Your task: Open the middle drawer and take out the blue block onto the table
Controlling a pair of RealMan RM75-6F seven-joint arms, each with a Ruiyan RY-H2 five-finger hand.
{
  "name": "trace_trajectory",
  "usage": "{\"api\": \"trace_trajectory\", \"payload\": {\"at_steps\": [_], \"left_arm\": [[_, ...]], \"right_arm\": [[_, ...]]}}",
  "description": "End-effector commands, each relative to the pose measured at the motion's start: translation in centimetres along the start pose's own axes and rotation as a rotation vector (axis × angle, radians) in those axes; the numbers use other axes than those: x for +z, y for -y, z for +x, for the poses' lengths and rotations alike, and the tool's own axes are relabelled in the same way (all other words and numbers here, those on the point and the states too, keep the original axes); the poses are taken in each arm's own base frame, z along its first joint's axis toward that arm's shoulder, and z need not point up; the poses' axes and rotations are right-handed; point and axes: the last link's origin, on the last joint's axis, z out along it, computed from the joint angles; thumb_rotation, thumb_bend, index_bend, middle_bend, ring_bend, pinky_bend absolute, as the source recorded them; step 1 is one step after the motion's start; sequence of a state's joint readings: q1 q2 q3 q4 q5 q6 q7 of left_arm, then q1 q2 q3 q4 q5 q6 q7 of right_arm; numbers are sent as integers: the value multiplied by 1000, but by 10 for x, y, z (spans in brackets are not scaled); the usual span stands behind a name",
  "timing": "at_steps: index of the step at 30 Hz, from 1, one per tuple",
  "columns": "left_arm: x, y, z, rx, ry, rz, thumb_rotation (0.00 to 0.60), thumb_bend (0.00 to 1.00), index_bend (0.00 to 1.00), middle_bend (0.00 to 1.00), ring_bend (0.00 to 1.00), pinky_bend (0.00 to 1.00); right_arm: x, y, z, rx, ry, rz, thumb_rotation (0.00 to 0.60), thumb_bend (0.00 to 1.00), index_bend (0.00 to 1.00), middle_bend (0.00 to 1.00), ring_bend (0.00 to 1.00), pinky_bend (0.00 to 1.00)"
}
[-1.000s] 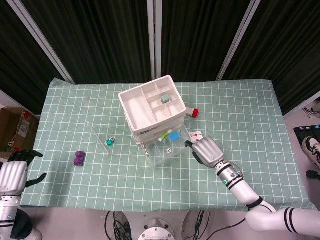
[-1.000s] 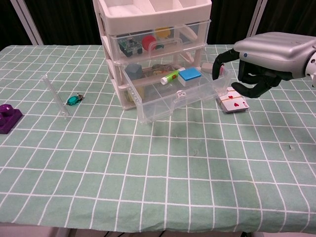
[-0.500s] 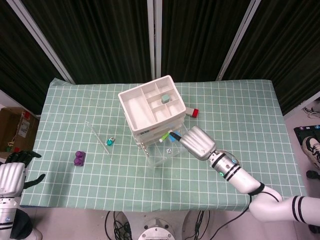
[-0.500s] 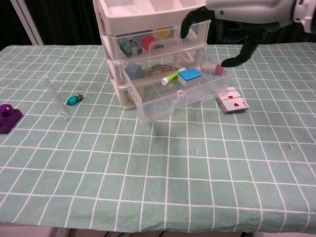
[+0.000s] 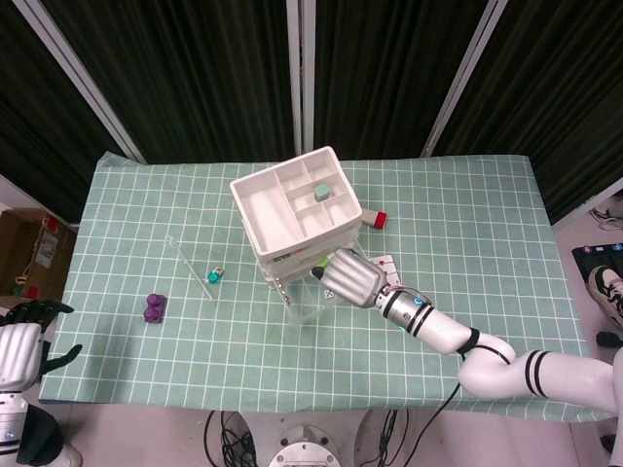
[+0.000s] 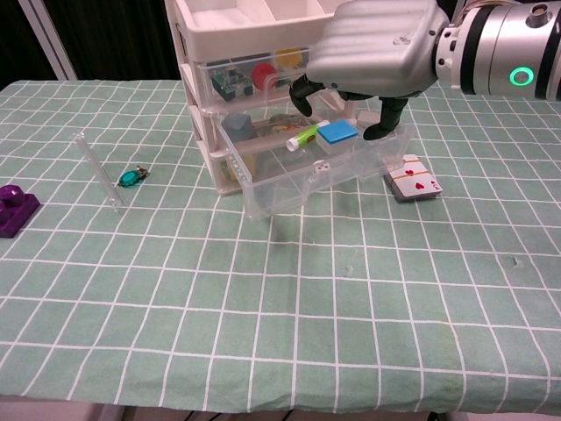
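The white drawer unit [image 5: 292,204] [image 6: 263,35] stands mid-table with its clear middle drawer [image 6: 302,186] pulled out. Inside lies the blue block [image 6: 337,132], beside a green-and-white tube [image 6: 302,136] and a small white die [image 6: 323,167]. My right hand [image 6: 372,48] [image 5: 352,279] hovers palm-down right over the drawer, dark fingers [image 6: 388,114] hanging on either side of the block with a gap left around it. In the head view this hand hides the block. My left hand [image 5: 21,342] stays off the table's front left corner, fingers apart, holding nothing.
Playing cards [image 6: 414,180] lie just right of the drawer. A red piece [image 5: 375,219] sits right of the unit. To the left are a clear rod [image 6: 96,171], a teal trinket [image 6: 131,177] and a purple block [image 6: 13,210] [image 5: 154,308].
My right hand has swung left from beside the cards, risen over the drawer's rim and come down above the blue block. The left hand has sunk a little lower in the head view.
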State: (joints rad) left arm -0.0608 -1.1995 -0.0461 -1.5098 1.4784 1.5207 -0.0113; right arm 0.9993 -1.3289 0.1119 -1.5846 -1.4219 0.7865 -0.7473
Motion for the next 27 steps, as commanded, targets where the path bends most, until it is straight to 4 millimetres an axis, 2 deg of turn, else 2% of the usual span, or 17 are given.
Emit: {"api": "trace_trajectory", "payload": {"at_steps": [1,8,19,27], "left_arm": [[0,0,1,1,-2,-2,600,134,354,315,241,232],[-1,2,1,-4,1,4,600,135,354,315,241,232],[1,3,1,-13,2,0,600,133,354,315,241,231],[1,4,1,-20,1,1,600,135,354,315,240,231]], "right_arm": [[10,4,-5,-84,-5,24,600,77,360,947,1000,1000],[17,8,-22,-144,6,6,600,77,351,947,1000,1000],[22,7,-37,-89,19,-60,600,80,350,947,1000,1000],[28,7,-41,-22,45,-64,600,193,360,947,1000,1000]]}}
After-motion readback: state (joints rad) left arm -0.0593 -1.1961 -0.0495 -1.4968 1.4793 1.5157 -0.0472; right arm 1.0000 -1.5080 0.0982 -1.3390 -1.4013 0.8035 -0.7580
